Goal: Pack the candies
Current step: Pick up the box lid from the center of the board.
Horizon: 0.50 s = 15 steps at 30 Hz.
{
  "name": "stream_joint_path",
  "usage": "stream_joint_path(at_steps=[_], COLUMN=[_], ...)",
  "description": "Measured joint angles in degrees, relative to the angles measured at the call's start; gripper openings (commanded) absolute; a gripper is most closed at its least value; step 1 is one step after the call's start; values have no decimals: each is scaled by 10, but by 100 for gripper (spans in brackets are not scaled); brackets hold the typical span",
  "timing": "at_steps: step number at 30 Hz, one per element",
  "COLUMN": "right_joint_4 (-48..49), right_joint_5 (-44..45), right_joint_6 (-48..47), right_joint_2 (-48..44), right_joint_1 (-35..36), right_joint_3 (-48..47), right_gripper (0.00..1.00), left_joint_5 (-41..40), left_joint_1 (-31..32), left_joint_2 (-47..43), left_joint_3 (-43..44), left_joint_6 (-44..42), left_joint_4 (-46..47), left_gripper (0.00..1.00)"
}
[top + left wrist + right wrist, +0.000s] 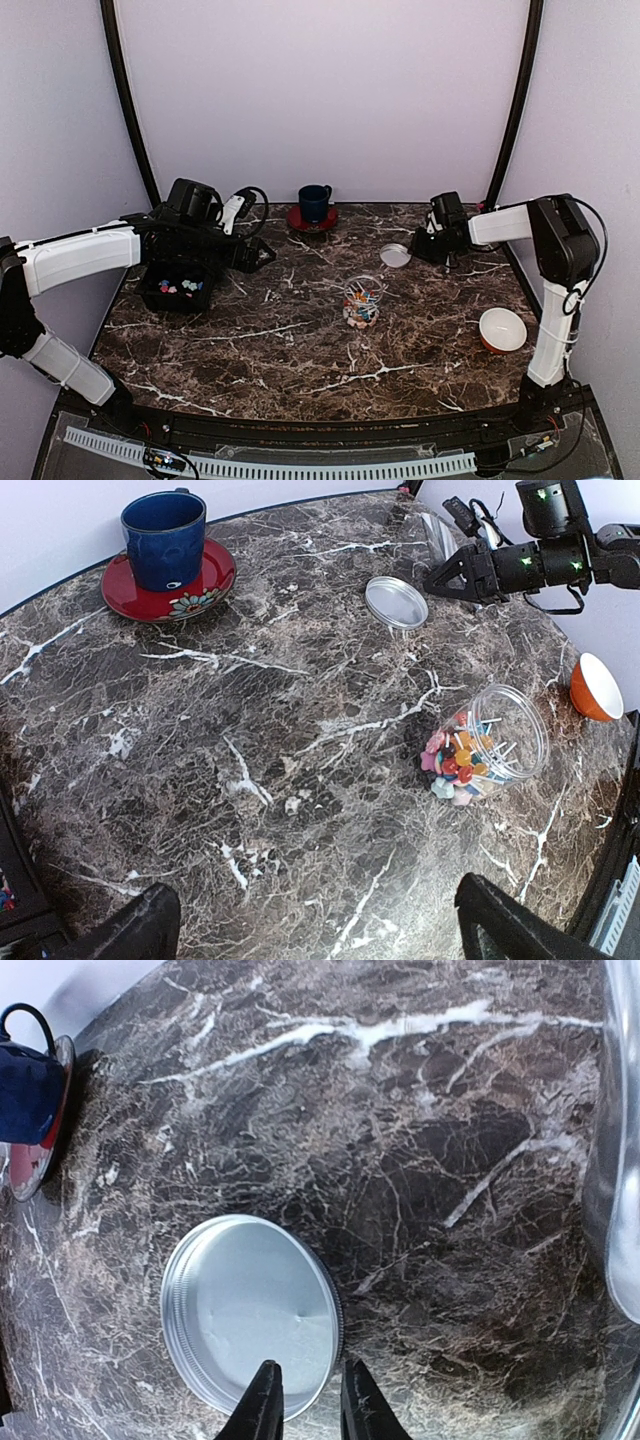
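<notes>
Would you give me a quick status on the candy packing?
Left gripper open. Right gripper closing on lid rim. Candies in open jar, more in bin. Jar unobstructed.

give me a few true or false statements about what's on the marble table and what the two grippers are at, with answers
1. The clear glass jar has its lid on. False: the round silver metal lid lies on the dark marble table, apart from the jar.
2. The blue ceramic mug stands on the red saucer. True.
3. The left gripper holds a candy. False: its jaws stand wide open and empty.
4. Multicoloured candies are already in the jar. True.
5. The right gripper is at the jar. False: it is at the lid, a finger on either side of the rim.
</notes>
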<state>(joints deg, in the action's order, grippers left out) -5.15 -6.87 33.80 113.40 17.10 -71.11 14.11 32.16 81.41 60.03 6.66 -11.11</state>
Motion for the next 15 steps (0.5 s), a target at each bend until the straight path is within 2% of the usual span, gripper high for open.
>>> stream_joint_path(at_steps=[15], right_joint_4=[6], right_joint_5=[-15], right_joint_6=[10], right_joint_2=[17], right_joint_1=[-3], right_joint_3=[0], right_gripper=[17], left_joint_5=[0], left_joint_1=[0], left_joint_2=[0], left_joint_3=[0], left_joint_6=[0], left_joint_4=[0], left_gripper=[99])
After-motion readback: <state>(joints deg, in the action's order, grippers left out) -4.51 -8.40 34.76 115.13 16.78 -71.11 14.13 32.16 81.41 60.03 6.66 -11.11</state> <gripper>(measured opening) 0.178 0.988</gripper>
